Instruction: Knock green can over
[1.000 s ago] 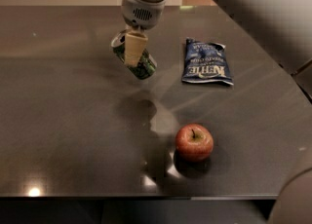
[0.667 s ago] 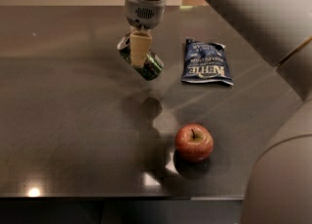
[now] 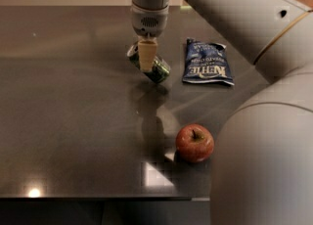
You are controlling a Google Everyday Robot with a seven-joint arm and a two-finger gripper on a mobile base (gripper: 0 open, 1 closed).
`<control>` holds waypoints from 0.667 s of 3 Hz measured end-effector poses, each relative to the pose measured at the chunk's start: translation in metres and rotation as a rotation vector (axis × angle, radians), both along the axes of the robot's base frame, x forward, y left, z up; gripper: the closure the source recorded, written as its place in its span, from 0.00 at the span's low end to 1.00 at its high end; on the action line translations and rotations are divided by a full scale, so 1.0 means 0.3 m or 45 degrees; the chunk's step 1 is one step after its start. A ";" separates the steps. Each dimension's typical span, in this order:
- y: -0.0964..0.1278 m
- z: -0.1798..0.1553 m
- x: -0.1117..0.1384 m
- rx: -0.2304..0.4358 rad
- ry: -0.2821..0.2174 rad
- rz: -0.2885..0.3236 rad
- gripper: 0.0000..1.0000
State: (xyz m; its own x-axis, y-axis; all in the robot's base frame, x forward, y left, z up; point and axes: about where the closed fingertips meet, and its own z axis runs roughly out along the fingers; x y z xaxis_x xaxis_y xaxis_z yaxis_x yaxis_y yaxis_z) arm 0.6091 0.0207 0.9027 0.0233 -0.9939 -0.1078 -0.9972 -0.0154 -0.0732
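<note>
The green can (image 3: 159, 71) is in the air above the dark table (image 3: 73, 111) at the middle back. It is tipped far over, with its silver top up to the left and its base down to the right. My gripper (image 3: 145, 57) hangs down from the arm right over the can, in front of its middle and touching it. Part of the can is hidden behind the gripper.
A dark blue chip bag (image 3: 207, 63) lies flat just right of the can. A red apple (image 3: 194, 142) sits near the table's front edge at the right. My arm's large grey links (image 3: 264, 136) fill the right side of the view.
The gripper and the can have shifted to the right, toward the chip bag. The can leans further over than before.
</note>
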 end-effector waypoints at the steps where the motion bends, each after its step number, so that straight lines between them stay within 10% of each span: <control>1: -0.001 -0.026 0.010 -0.017 0.017 0.010 0.05; 2: 0.027 -0.057 0.058 0.039 -0.012 0.026 0.00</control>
State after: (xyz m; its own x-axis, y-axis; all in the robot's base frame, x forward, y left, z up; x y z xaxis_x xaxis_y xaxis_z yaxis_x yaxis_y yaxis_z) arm 0.6266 0.0289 0.8856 0.0447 -0.9895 -0.1377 -0.9960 -0.0334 -0.0833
